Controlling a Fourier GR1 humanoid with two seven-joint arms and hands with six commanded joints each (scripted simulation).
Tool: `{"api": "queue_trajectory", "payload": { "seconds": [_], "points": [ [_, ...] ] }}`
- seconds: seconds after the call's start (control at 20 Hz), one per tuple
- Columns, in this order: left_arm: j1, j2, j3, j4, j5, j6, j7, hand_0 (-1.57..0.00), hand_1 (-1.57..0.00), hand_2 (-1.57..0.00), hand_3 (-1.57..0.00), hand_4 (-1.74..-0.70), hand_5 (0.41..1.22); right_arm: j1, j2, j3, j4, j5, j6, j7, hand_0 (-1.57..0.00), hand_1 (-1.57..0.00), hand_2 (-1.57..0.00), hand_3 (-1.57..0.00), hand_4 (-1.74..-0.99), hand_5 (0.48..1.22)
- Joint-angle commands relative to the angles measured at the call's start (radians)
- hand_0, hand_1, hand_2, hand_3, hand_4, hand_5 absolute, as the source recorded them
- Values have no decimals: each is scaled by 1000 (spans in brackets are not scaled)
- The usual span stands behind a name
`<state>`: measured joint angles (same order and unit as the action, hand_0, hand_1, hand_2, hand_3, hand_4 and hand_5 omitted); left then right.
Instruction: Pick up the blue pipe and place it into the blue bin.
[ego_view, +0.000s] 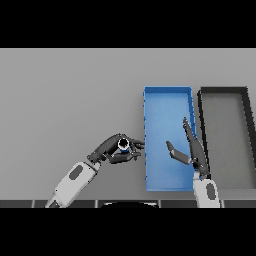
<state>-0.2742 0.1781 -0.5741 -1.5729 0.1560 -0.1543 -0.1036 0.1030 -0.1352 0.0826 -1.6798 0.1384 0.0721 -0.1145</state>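
Observation:
The blue pipe (123, 145) shows as a short tube with a pale round end, held inside my left hand (116, 149), whose fingers are curled round it. That hand sits just left of the blue bin (167, 100), close to its left wall. The bin is a long rectangular tray running away from me. My right hand (191, 150) hovers over the bin's right half with straight fingers pointing away and the thumb spread to the left, holding nothing.
A black bin (225, 92) of similar shape stands right beside the blue one, at the right edge of the view. Grey table (65, 100) stretches out to the left and behind.

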Motion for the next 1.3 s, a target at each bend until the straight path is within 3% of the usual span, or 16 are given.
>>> {"api": "queue_trajectory", "payload": {
  "seconds": [0.0,0.35,0.55,0.75,0.95,1.05,1.25],
  "points": [
    [-8,1,-2,-9,8,-8,14,-1558,-1560,-1561,-1445,-1724,1216,-1,-2,-2,-12,-7,3,-8,1,1,1,1,-1215,639],
    [-22,-2,-18,-26,13,-20,76,-1568,-1569,-1569,-1443,-1729,1219,43,7,10,-46,11,-12,-10,1,1,1,1,-1174,629],
    [-10,11,-12,-23,6,-20,60,-1570,-1570,-1570,-1443,-1731,1220,72,18,11,-72,16,-30,-8,1,1,1,1,-1209,623],
    [-17,13,-4,-20,7,-22,56,-1571,-1571,-1571,-1438,-1731,1221,76,25,25,-123,-18,-3,-16,1,1,1,1,-1195,610],
    [-18,0,-21,-10,-8,-25,64,-1571,-1571,-1571,-1440,-1731,1221,20,-73,9,-237,-236,169,89,1,1,1,1,-1215,561],
    [-29,-2,-13,-10,0,-29,67,-1571,-1571,-1571,-1440,-1731,1221,-22,-138,17,-290,-298,231,152,1,1,1,1,-1250,532],
    [-28,2,-10,-5,-6,-28,71,-1571,-1571,-1571,-1439,-1731,1221,-133,-193,93,-378,-355,298,271,1,1,1,1,-1297,523]
  ]
}}
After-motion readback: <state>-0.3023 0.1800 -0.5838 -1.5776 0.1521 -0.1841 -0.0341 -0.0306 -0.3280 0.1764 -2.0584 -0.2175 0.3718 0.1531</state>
